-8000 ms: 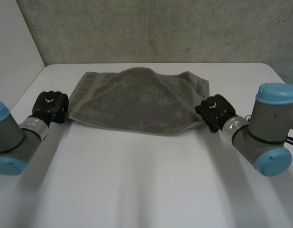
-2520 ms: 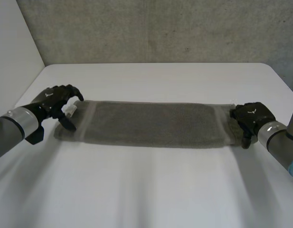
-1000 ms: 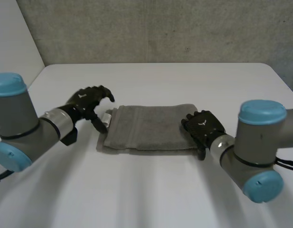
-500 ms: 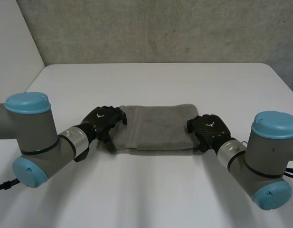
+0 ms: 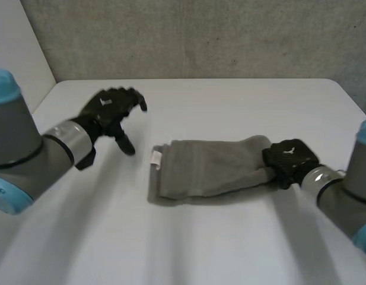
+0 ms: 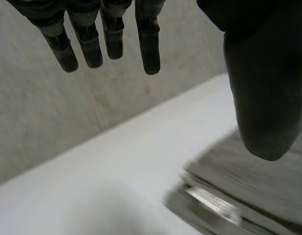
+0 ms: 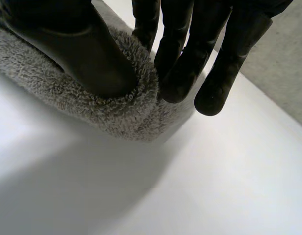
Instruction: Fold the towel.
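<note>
Lifted off since half a second ago, the left hand (image 5: 109, 109) is at upper left, fingers (image 6: 150, 46) wide, empty. The right hand (image 5: 291, 159) pinches the folded towel (image 5: 209, 169) at centre-right; its lone pull may slide the layers apart.

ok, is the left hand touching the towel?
No, the left hand is open with its fingers spread, lifted off to the side of the towel with bare table between them.

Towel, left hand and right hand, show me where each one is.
towel (image 5: 209, 166), head view, middle of its folded top.
left hand (image 5: 105, 110), head view, back of the hand.
right hand (image 5: 289, 157), head view, back of the hand.
</note>
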Motion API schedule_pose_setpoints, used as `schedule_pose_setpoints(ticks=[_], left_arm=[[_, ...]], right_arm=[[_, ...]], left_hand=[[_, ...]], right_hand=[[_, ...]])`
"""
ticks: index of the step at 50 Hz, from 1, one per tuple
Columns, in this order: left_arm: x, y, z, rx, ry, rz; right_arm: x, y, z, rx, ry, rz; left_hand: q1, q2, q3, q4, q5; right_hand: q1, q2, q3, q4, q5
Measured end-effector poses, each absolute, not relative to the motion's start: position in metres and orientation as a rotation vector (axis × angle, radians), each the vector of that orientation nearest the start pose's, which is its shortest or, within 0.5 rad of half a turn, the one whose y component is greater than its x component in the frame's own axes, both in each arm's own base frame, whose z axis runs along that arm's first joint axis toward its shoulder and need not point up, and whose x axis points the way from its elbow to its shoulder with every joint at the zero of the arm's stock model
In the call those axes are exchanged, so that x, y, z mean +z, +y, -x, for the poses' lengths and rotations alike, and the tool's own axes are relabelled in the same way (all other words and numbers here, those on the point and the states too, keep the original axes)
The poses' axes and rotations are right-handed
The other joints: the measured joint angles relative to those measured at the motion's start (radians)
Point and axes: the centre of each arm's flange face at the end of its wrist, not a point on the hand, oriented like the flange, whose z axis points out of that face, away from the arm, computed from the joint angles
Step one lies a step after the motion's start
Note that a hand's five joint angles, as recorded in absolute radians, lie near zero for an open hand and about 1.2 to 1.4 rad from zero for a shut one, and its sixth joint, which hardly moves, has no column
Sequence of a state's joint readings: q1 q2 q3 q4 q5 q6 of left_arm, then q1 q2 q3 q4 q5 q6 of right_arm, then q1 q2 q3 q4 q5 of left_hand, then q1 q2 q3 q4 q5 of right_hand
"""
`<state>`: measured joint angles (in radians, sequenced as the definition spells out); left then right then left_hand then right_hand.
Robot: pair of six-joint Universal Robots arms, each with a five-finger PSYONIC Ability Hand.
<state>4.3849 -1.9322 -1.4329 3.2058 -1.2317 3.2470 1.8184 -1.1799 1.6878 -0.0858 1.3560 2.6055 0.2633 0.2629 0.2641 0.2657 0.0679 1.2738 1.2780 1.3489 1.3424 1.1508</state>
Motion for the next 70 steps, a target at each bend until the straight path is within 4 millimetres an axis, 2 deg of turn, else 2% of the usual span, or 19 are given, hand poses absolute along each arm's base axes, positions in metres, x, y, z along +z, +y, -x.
schedule_pose_setpoints(ticks=[5, 8, 11, 14, 16, 17, 18, 19, 21, 22, 24, 29, 37, 42, 46, 53, 59, 63, 70], left_arm=[[0.267, -0.296, 0.270, -2.377, 2.500, -0.904], [0.280, -0.297, 0.270, -2.433, 2.496, -0.864], [0.287, -0.297, 0.270, -2.467, 2.522, -0.818], [0.288, -0.298, 0.271, -2.480, 2.562, -0.778], [0.286, -0.298, 0.271, -2.476, 2.598, -0.754], [0.285, -0.298, 0.272, -2.474, 2.606, -0.749], [0.284, -0.298, 0.272, -2.469, 2.619, -0.743], [0.283, -0.298, 0.272, -2.466, 2.627, -0.740], [0.280, -0.297, 0.273, -2.455, 2.646, -0.736], [0.279, -0.297, 0.273, -2.452, 2.650, -0.736], [0.277, -0.297, 0.274, -2.443, 2.660, -0.735], [0.269, -0.297, 0.276, -2.415, 2.687, -0.746], [0.243, -0.292, 0.290, -2.315, 2.799, -0.783], [0.213, -0.280, 0.309, -2.198, 2.950, -0.809], [0.189, -0.267, 0.329, -2.129, 3.047, -0.851], [0.173, -0.254, 0.360, -2.182, 3.045, -0.964], [0.168, -0.253, 0.376, -2.225, 3.018, -1.024], [0.161, -0.254, 0.377, -2.205, 3.019, -1.014], [0.141, -0.257, 0.361, -2.080, 3.045, -0.899]], right_arm=[[0.183, -0.280, -0.230, -1.759, 2.301, 1.311], [0.194, -0.273, -0.252, -1.776, 2.213, 1.364], [0.198, -0.255, -0.289, -1.754, 2.082, 1.410], [0.193, -0.226, -0.327, -1.695, 1.946, 1.467], [0.184, -0.199, -0.354, -1.638, 1.844, 1.518], [0.181, -0.193, -0.359, -1.626, 1.825, 1.528], [0.175, -0.181, -0.368, -1.602, 1.789, 1.549], [0.172, -0.177, -0.372, -1.594, 1.775, 1.557], [0.161, -0.163, -0.381, -1.574, 1.737, 1.580], [0.159, -0.161, -0.382, -1.572, 1.734, 1.583], [0.153, -0.159, -0.383, -1.574, 1.737, 1.584], [0.156, -0.169, -0.369, -1.623, 1.799, 1.523], [0.184, -0.213, -0.331, -1.702, 1.942, 1.219], [0.196, -0.245, -0.306, -1.704, 2.013, 0.975], [0.197, -0.267, -0.289, -1.694, 2.066, 0.821], [0.179, -0.290, -0.270, -1.639, 2.168, 0.664], [0.158, -0.295, -0.269, -1.555, 2.216, 0.608], [0.148, -0.294, -0.272, -1.510, 2.230, 0.598], [0.134, -0.291, -0.287, -1.463, 2.221, 0.628]], left_hand=[[0.000, -0.001, 0.000, 0.000, 0.000], [0.000, -0.001, 0.000, 0.000, 0.000], [0.000, -0.001, 0.000, 0.000, 0.000], [0.000, -0.002, 0.000, 0.000, 0.000], [0.000, -0.003, 0.000, 0.000, 0.000], [0.000, -0.003, 0.000, 0.000, 0.000], [0.000, -0.003, 0.000, -0.001, 0.000], [0.000, -0.003, 0.000, -0.001, 0.000], [0.000, -0.003, 0.000, -0.001, 0.000], [0.000, -0.003, 0.000, -0.001, 0.000], [0.000, -0.003, 0.000, -0.001, 0.000], [0.000, -0.003, 0.000, -0.001, 0.000], [0.000, -0.004, 0.000, -0.001, 0.000], [0.000, -0.004, 0.000, -0.001, 0.000], [0.000, -0.004, 0.000, -0.001, 0.000], [0.000, -0.004, 0.000, -0.001, 0.000], [0.000, -0.004, 0.000, -0.001, 0.000], [0.000, -0.004, 0.000, -0.001, 0.000], [0.000, -0.004, 0.000, -0.001, 0.000]], right_hand=[[0.004, 0.000, 0.001, 0.000, 0.000], [0.004, 0.012, 0.001, 0.000, 0.003], [0.012, 0.014, 0.002, 0.000, 0.006], [0.014, 0.021, 0.002, 0.000, 0.006], [-0.007, 0.004, -0.040, -0.040, -0.031], [-0.084, -0.055, -0.105, -0.105, -0.096], [-0.260, -0.242, -0.297, -0.293, -0.287], [-0.335, -0.337, -0.390, -0.365, -0.360], [-0.757, -0.765, -0.801, -0.782, -0.802], [-0.846, -0.858, -0.895, -0.894, -0.917], [-1.005, -1.021, -1.076, -1.068, -1.085], [-1.031, -1.032, -1.103, -1.083, -1.091], [-1.036, -1.033, -1.103, -1.083, -1.091], [-1.036, -1.033, -1.104, -1.083, -1.091], [-1.040, -1.033, -1.104, -1.083, -1.091], [-1.041, -1.033, -1.104, -1.083, -1.091], [-1.044, -1.033, -1.107, -1.083, -1.091], [-1.045, -1.033, -1.108, -1.083, -1.091], [-1.045, -1.033, -1.108, -1.083, -1.091]])
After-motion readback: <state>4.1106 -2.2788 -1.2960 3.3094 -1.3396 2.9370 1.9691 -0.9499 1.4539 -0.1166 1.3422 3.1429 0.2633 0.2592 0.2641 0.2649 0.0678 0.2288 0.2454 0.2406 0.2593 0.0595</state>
